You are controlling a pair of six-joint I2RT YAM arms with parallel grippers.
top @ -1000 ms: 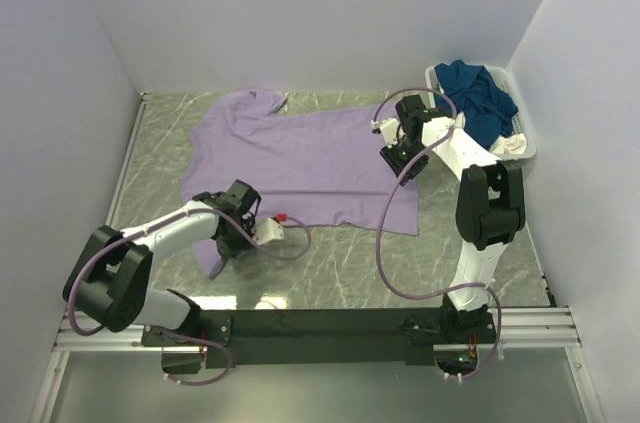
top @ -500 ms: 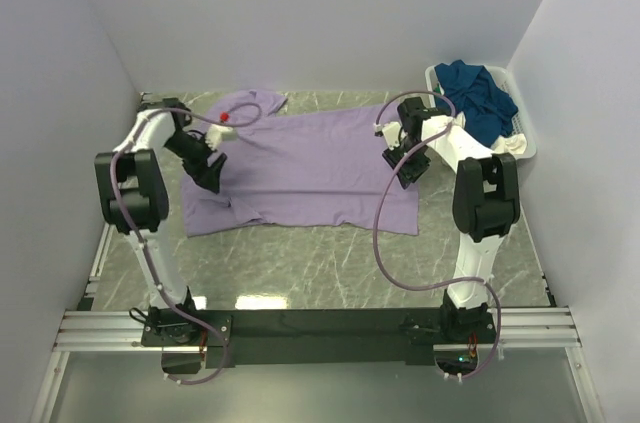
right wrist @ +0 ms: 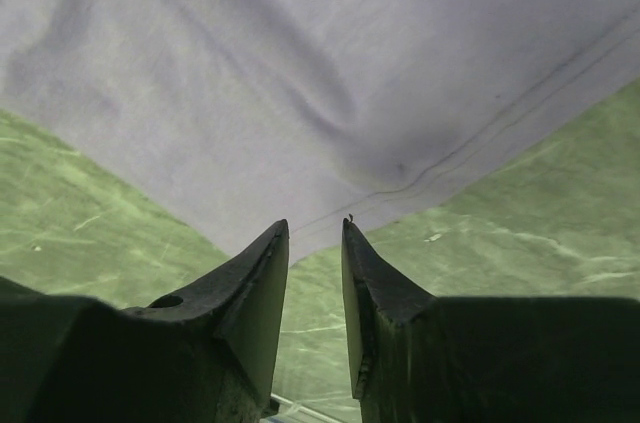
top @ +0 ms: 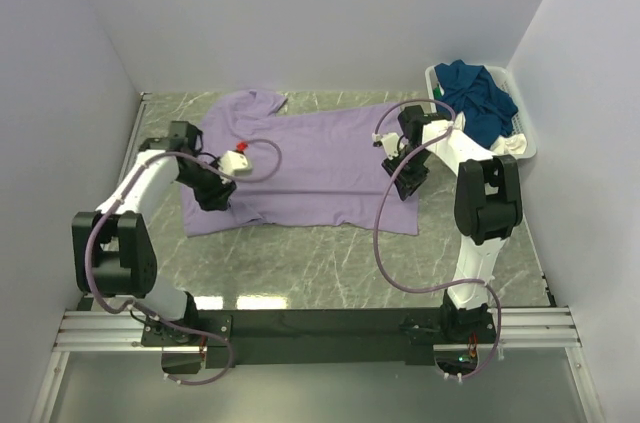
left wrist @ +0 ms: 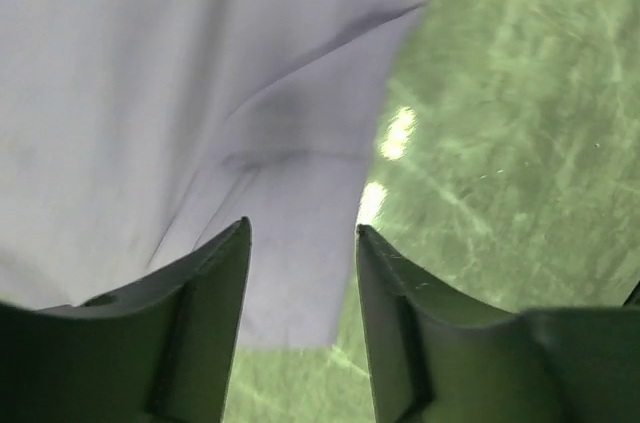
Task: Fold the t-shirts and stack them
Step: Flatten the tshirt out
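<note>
The pale lilac t-shirt (top: 300, 158) lies spread flat on the green marbled table. My left gripper (top: 213, 195) hangs open and empty over the shirt's near left corner. In the left wrist view the lilac cloth (left wrist: 150, 63) lies under and beyond the gripper (left wrist: 302, 227). My right gripper (top: 410, 181) is at the shirt's right hem, open by a narrow gap and empty. In the right wrist view the hem of the shirt (right wrist: 300, 63) lies just past the gripper (right wrist: 315, 224). A dark teal t-shirt (top: 478, 93) and some white cloth (top: 510, 143) lie in the basket.
The white slatted basket (top: 436, 76) stands at the back right corner against the wall. White walls close in the table on the left, back and right. Purple cables loop from both arms over the table. The arm bases sit on the black rail at the near edge.
The left arm swung from the near left, where it held a sleeve, up to the shirt's left side and rose. The sleeve now lies flat. The right gripper shifted slightly nearer.
</note>
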